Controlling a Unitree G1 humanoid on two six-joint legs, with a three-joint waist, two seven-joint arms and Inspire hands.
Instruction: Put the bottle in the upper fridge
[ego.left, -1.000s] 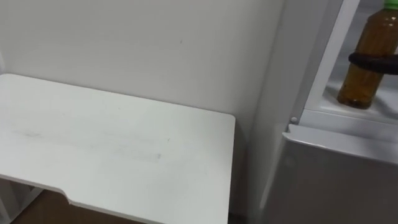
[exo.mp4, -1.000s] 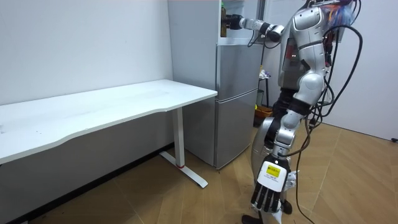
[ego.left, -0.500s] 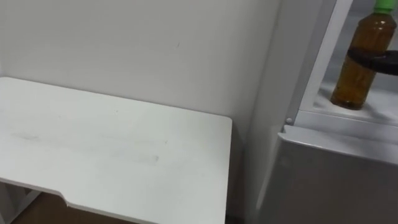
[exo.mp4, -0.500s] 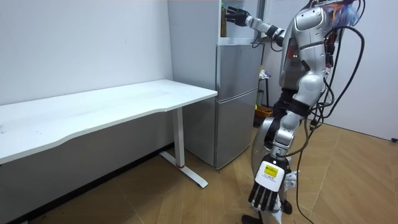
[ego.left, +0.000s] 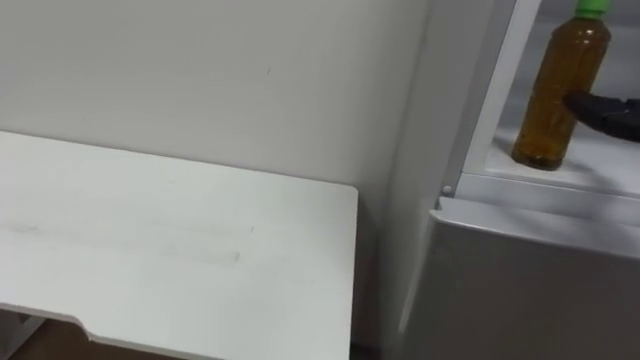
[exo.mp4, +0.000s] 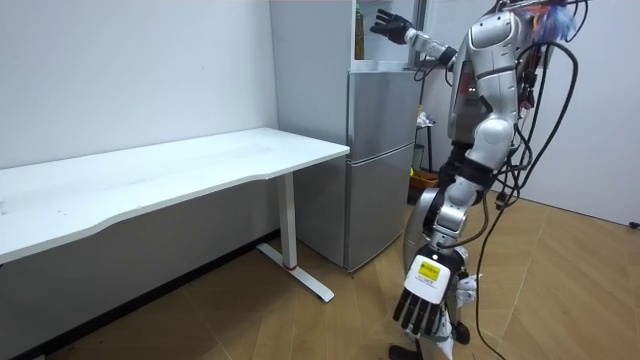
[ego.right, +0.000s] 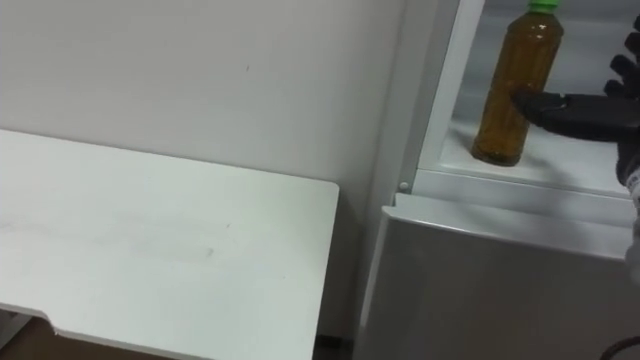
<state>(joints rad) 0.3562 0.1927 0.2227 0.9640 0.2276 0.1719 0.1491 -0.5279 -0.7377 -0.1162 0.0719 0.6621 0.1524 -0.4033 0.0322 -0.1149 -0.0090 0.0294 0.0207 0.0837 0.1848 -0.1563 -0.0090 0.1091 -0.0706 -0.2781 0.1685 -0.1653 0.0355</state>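
In the left eye view, a clear plastic bottle of amber liquid with a green cap (ego.left: 558, 90) stands upright on the white shelf of the open upper compartment of a grey fridge (ego.left: 530, 280), at the far right. The right hand (ego.left: 605, 110) comes in from the right edge at the bottle's mid-height, its dark fingers straight and not curled round anything. One fingertip reaches the bottle's right side, but I cannot tell whether it touches. A white rectangular surface (ego.left: 170, 250) lies to the left, against a pale wall.

In the room view, the robot stands upright before the fridge (exo.mp4: 380, 150). Its right arm is raised and stretched towards the upper compartment, the right hand (exo.mp4: 390, 22) wide with fingers spread. The left hand (exo.mp4: 425, 300) hangs low at its side, fingers loose and pointing down.

In the right eye view, the right hand (ego.right: 580, 110) is held flat and extended just right of the bottle (ego.right: 515, 90).
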